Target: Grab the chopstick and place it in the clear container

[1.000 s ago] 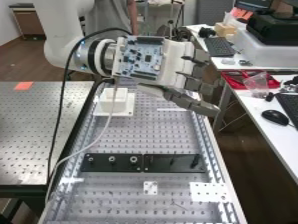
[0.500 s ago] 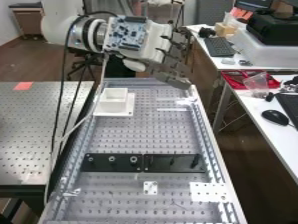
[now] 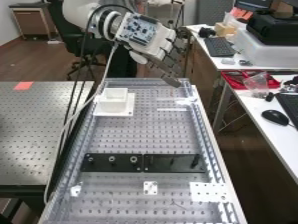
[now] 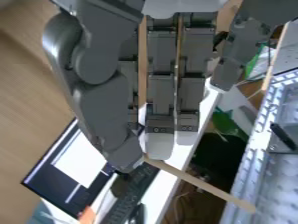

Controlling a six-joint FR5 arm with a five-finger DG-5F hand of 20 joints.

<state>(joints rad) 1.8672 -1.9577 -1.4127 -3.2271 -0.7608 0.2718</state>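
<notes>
The perforated bench [image 3: 154,137] carries white plates [image 3: 207,189] and black plates [image 3: 159,168].

In the high view, a pale grey wall [image 3: 6,25] and a dark-topped brown cabinet [image 3: 32,25] stand toward ten-thirty, a black office chair [image 3: 72,37] toward eleven, a white desk [image 3: 251,105] at three, above brown flooring [image 3: 46,62].

I can't read any words, labels, brands, numbers or signs on anything I see from here.
</notes>
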